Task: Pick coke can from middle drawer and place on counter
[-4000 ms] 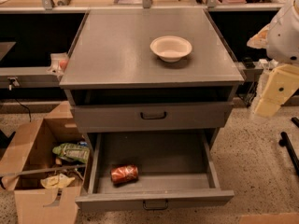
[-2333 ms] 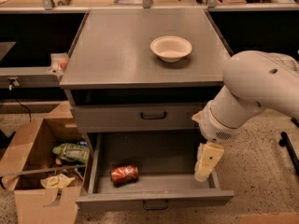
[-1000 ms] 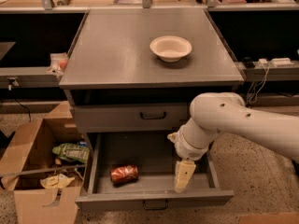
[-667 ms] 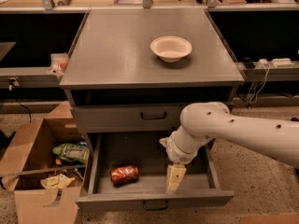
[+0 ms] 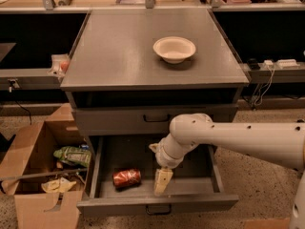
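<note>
Angling down into middle drawer [image 5: 200,202], arm [image 5: 238,137] bent, end effector [image 5: 162,180] just beside coke can [image 5: 127,178], grip state indiscernible.

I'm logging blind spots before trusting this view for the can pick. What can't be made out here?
- Camera view: the gripper hangs in the middle drawer, right of the coke can; the arm hides the drawer floor behind it.
- The slot under the counter lies in shadow; contents unseen.
- The arm runs off the right edge; its base is unseen.
- The cardboard box is cut by the bottom edge.
</note>
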